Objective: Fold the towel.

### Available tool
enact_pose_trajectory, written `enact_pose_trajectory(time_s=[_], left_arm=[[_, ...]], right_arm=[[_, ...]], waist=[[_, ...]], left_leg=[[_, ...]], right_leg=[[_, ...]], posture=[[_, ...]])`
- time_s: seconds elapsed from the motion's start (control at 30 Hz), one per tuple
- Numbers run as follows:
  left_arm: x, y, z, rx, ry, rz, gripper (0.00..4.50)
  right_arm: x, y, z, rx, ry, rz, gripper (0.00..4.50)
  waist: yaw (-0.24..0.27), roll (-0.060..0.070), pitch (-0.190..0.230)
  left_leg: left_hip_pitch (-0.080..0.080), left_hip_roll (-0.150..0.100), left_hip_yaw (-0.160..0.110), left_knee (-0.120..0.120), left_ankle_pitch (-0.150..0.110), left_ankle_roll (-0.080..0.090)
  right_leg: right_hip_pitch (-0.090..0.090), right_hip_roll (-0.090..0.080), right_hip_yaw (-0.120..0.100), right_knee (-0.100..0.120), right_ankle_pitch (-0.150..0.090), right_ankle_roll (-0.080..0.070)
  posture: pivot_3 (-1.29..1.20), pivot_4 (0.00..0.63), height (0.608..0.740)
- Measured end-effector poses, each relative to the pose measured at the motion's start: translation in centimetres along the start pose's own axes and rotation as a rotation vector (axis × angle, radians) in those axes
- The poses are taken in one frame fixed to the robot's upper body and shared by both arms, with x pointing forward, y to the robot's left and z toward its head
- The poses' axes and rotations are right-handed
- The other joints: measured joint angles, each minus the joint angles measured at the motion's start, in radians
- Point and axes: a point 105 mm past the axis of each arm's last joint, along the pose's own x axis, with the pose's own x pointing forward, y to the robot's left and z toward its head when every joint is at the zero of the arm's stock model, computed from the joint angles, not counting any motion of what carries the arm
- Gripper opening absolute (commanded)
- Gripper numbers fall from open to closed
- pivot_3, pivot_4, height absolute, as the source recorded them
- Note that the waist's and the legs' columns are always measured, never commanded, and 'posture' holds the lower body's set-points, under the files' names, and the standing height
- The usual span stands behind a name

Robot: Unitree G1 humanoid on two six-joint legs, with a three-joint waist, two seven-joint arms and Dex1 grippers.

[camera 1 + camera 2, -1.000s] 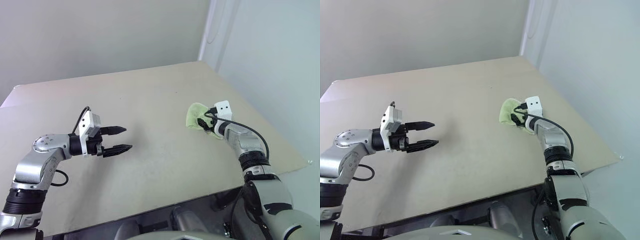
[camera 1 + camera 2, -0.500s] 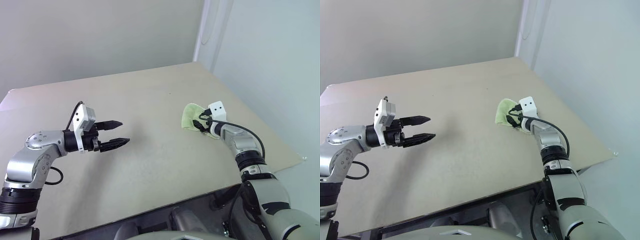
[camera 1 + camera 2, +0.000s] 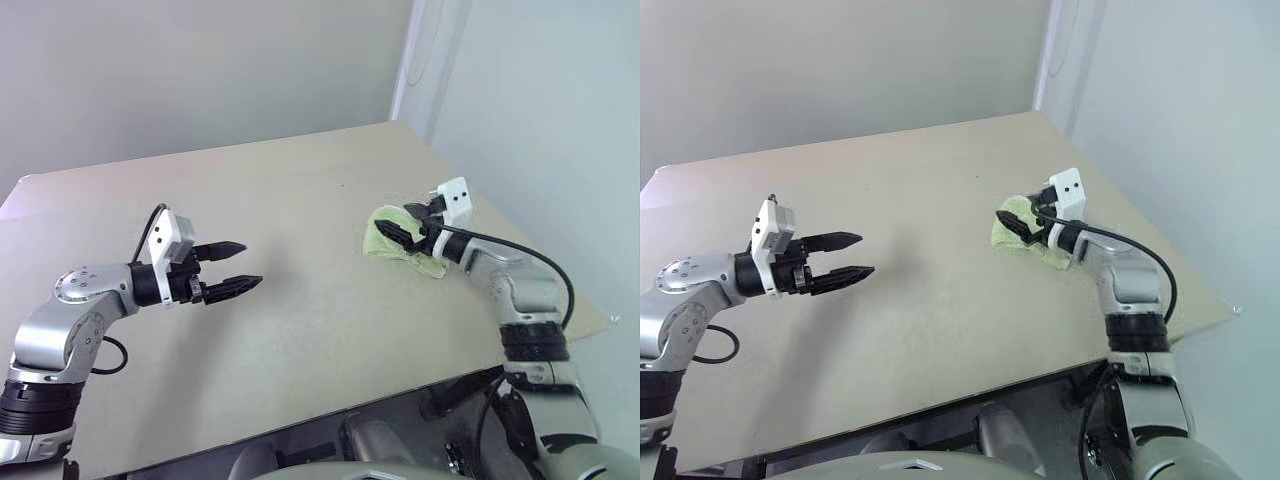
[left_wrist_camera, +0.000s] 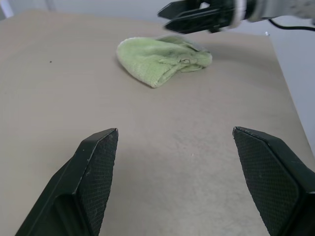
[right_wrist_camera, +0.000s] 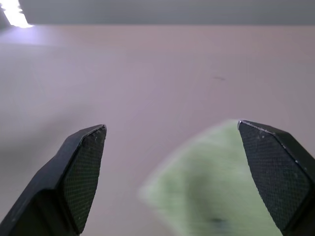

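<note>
The towel [image 3: 392, 246] lies bunched in a small pale green heap on the right side of the beige table [image 3: 300, 190]; it also shows in the left wrist view [image 4: 160, 59]. My right gripper [image 3: 401, 222] hovers just above the heap, roughly level and pointing left, open with nothing between its fingers. In the right wrist view the towel [image 5: 221, 191] is a blur below the spread fingertips [image 5: 86, 147]. My left gripper [image 3: 250, 264] hangs open over bare table at the left, pointing toward the towel and well apart from it.
The table's right edge [image 3: 570, 290] runs close behind the towel, with a pale wall [image 3: 540, 120] beyond it. The front edge [image 3: 330, 405] is near my arms. Bare tabletop lies between the two grippers.
My right gripper has lifted up off the towel and tipped from a downward slant to nearly level, staying open. The towel stays heaped on the table. The left arm has kept still.
</note>
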Motion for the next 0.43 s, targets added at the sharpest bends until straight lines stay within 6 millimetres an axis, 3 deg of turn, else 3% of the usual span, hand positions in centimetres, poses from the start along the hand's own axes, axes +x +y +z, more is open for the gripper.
enact_pose_trajectory(time_s=[0.17, 0.43], left_arm=[[-0.2, 0.6, 0.4, 0.008, -0.012, 0.035, 3.94], [-0.3, 0.9, 0.6, 0.018, -0.038, 0.066, 3.94]], right_arm=[[-1.3, 3.0, 3.2, 0.031, -0.121, 0.183, 4.47], [-1.6, 3.6, 5.0, 0.006, -0.156, 0.228, 4.47]], waist=[[-0.003, -0.001, 0.001], [-0.001, -0.001, 0.002]], left_leg=[[0.001, 0.0, 0.0, 0.0, 0.0, 0.0], [-0.002, 0.0, 0.001, -0.001, 0.0, 0.0]], right_leg=[[0.0, 0.0, 0.0, 0.0, 0.0, 0.0], [-0.003, 0.0, 0.0, -0.001, -0.001, -0.001]], posture=[[0.0, 0.0, 0.74], [0.0, 0.0, 0.74]])
